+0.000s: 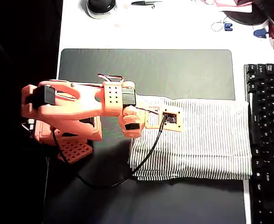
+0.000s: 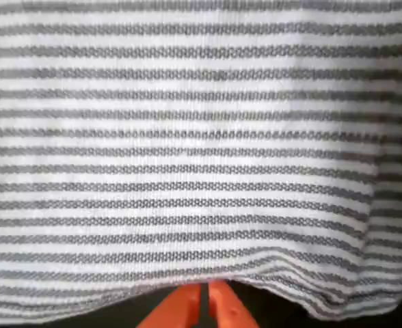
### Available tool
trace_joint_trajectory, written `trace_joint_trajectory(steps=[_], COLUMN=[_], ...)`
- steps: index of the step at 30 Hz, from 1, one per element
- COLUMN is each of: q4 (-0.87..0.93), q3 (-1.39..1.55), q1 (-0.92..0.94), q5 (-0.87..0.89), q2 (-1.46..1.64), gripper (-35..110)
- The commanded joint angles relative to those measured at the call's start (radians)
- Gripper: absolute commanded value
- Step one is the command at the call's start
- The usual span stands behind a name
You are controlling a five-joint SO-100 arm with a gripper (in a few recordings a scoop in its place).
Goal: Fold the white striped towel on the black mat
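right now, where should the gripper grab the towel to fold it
Take the white striped towel by its left edge, nearest the gripper, coming in low from the left. In the wrist view that edge lies just ahead of the fingertips and looks slightly lifted off the black mat, so a finger could probably slip under.

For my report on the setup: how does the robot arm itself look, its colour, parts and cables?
The arm is orange plastic with black motor blocks and a perforated panel. A black cable loops from its wrist camera mount. The gripper has two pointed orange fingers.
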Motion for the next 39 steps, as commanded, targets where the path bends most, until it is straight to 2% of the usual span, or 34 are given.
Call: trace_joint_trajectory(steps=[1, 9, 19, 25, 31, 39], q4=[0.0, 0.195, 0.241, 0.258, 0.298, 0.348], q3=[-0.035, -0.021, 0.025, 0.126, 0.232, 0.308], q1=[0.009, 0.029, 0.048, 0.021, 0.009, 0.028], q5=[-0.005, -0.026, -0.051, -0.054, -0.061, -0.094], q2=[0.009, 0.091, 0.199, 0.37, 0.678, 0.879], gripper=[0, 0, 0, 0, 0, 0])
